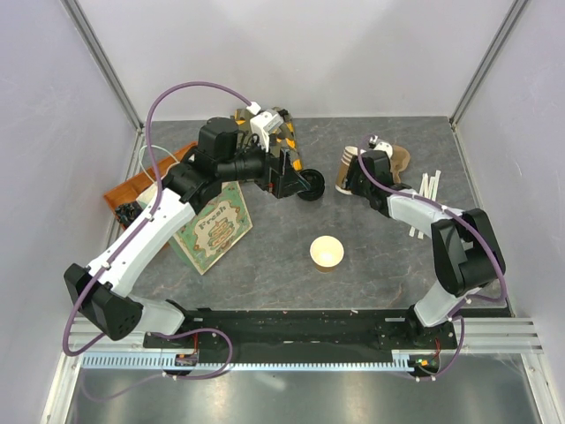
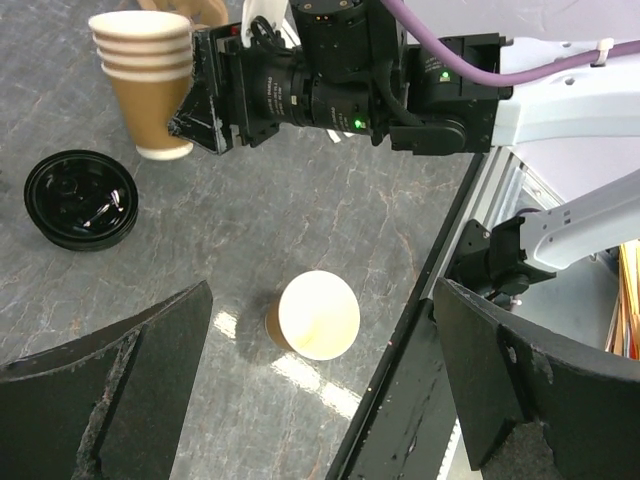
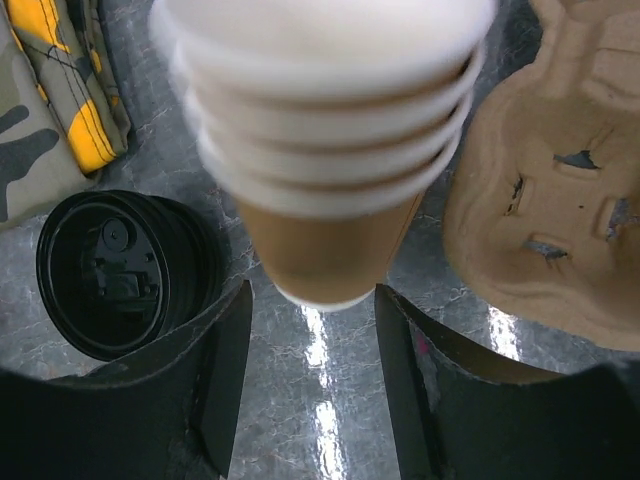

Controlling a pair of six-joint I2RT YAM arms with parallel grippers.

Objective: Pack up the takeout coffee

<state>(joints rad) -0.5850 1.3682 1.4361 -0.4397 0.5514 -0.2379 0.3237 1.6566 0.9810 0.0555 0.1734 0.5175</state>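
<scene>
1. Right wrist view puts the right gripper (image 3: pixel 312 292) astride the bottom of the cup stack (image 3: pixel 320 250). Whether it pinches yet I cannot tell, since the rims blur.
2. Over the table the left gripper (image 2: pixel 320 295) hangs wide open, empty.
3. Step, I judge: readying the coffee — nothing is packed. Next calls for the loose black lid (image 2: pixel 80 198) pressed on, then the paper bag (image 1: pixel 212 228).
4. Mid-table stands the coffee cup (image 1: pixel 327 253) — upright, brown, lidless, cream inside, apart from lid and bag.

Matt paper cup (image 2: pixel 312 318) (glossy plastic lid (image 2: pixel 80 198))
</scene>
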